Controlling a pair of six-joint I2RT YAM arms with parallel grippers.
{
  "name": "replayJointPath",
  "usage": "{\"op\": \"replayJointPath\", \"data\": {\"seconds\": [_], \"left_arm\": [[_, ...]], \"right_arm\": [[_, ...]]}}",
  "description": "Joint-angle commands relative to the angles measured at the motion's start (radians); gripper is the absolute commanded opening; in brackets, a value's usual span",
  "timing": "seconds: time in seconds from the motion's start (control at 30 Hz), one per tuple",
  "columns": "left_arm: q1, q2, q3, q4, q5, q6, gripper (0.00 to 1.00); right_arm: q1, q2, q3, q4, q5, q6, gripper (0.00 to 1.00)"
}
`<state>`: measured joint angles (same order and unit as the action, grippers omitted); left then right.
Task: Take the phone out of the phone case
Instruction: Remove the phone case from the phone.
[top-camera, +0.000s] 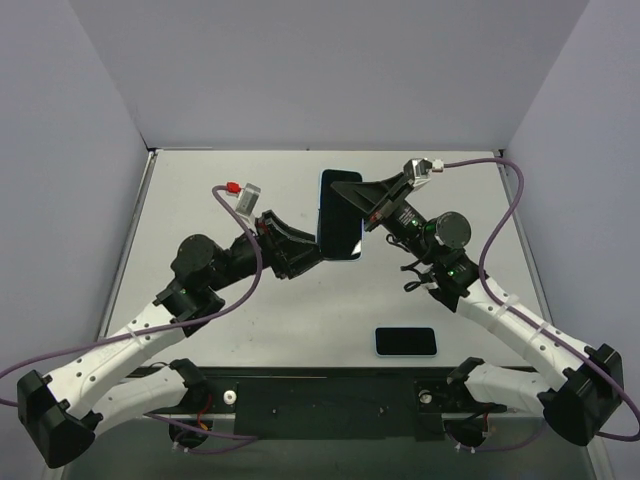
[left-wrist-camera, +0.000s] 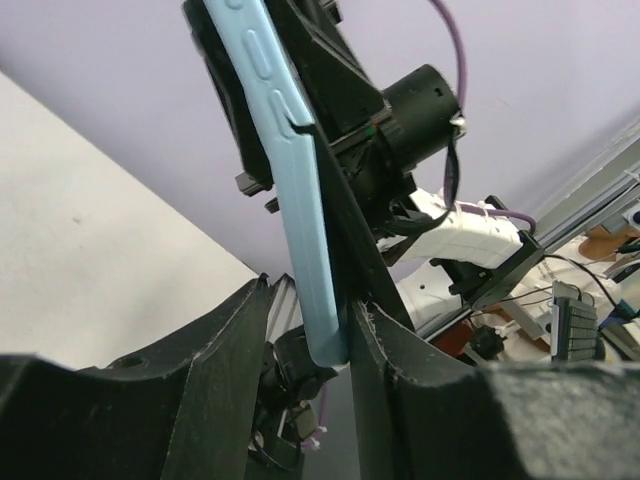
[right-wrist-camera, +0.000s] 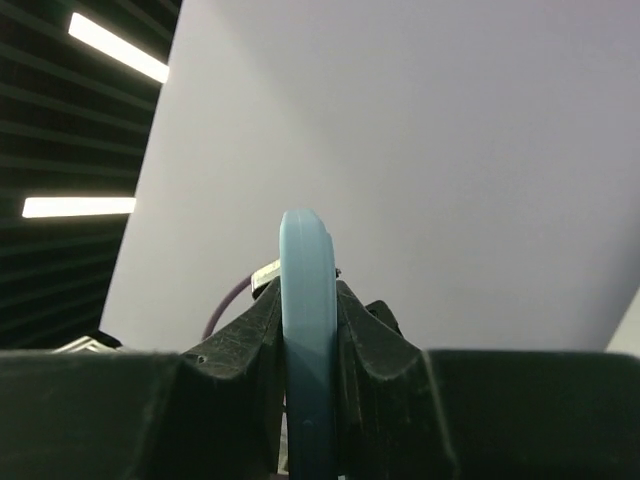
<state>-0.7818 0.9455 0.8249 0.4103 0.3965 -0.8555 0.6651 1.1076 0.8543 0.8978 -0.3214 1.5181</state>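
The left hand (left-wrist-camera: 312, 330) was open around the bottom end of the light blue phone case (left-wrist-camera: 300, 200), its two fingers apart on either side of the rim low in the wrist view. The right hand (right-wrist-camera: 308, 310) was clamped across the case's edge. The right hand alone held it on edge above the worktop (top-camera: 250, 330), at upper centre of the overhead view, between the two arms. Working at opposite parts probably let one hand brace the case while the other peeled or pushed. The dark face framed by the blue rim looked like the phone (top-camera: 340, 228), seemingly seated inside, so removal appeared not yet done. A second dark slab (top-camera: 406, 341) with a pale border lay flat near the lower centre-right, well apart from both hands.
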Motion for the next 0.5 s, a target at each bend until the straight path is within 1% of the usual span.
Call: {"op": "replayJointPath", "data": {"seconds": [0.0,0.07,0.13,0.2,0.27,0.3,0.37,0.4,0.43,0.47], "left_arm": [[0.016,0.071,0.000,0.064,-0.099,-0.040,0.47],[0.015,0.072,-0.007,0.100,-0.087,-0.062,0.47],[0.015,0.067,-0.007,0.105,-0.093,-0.074,0.43],[0.016,0.059,-0.003,0.093,-0.099,-0.077,0.43],[0.015,0.056,0.011,0.078,-0.097,-0.086,0.47],[0.018,0.056,0.019,0.067,-0.090,-0.089,0.50],[0.021,0.053,0.040,-0.011,-0.099,-0.093,0.53],[0.022,0.046,0.049,-0.095,-0.110,-0.091,0.53],[0.029,0.033,0.057,-0.131,-0.114,-0.083,0.59],[0.032,0.024,0.056,-0.193,-0.123,-0.076,0.61]], "right_arm": [[0.111,-0.058,0.045,-0.135,-0.104,-0.170,0.00],[0.111,-0.068,0.040,-0.158,-0.102,-0.193,0.00],[0.111,-0.077,0.046,-0.201,-0.097,-0.222,0.00],[0.113,-0.084,0.048,-0.247,-0.096,-0.269,0.00],[0.113,-0.091,0.049,-0.279,-0.097,-0.303,0.00],[0.105,-0.092,0.049,-0.299,-0.103,-0.308,0.00],[0.079,-0.109,0.046,-0.303,-0.104,-0.308,0.00],[0.070,-0.127,0.042,-0.297,-0.107,-0.302,0.00],[0.045,-0.135,0.043,-0.298,-0.105,-0.299,0.00],[0.030,-0.155,0.043,-0.301,-0.105,-0.296,0.00]]}}
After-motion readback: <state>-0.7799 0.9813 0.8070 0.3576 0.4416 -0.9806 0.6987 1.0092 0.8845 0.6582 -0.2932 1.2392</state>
